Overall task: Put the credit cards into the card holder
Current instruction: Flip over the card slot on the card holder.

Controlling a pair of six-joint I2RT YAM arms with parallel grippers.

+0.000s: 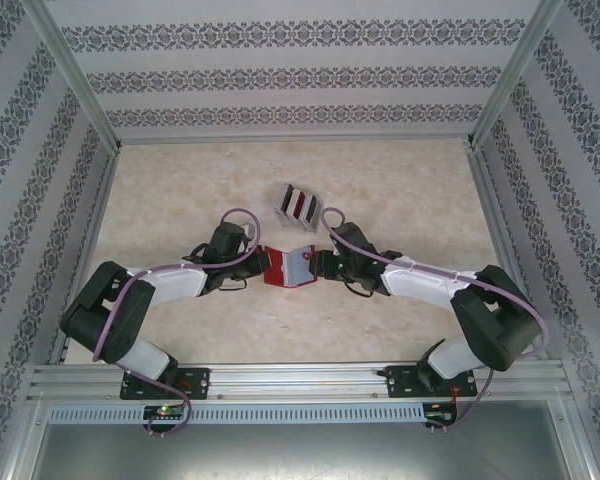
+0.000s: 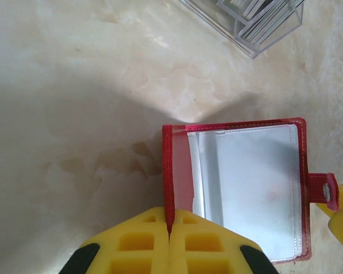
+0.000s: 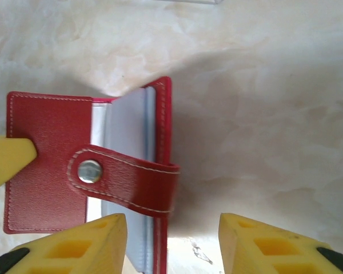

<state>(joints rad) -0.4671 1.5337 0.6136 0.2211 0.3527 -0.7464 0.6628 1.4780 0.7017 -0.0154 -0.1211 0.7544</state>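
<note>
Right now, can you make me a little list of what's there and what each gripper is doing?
wallet: red, open, clear pockets showing, between the two grippers
left gripper: shut on the edge of the wallet's cover
right gripper: open, one finger on each side of the wallet's tab edge
cards: standing on edge in a clear box, not in the wallet
box place: on the table, just beyond the wallet
</note>
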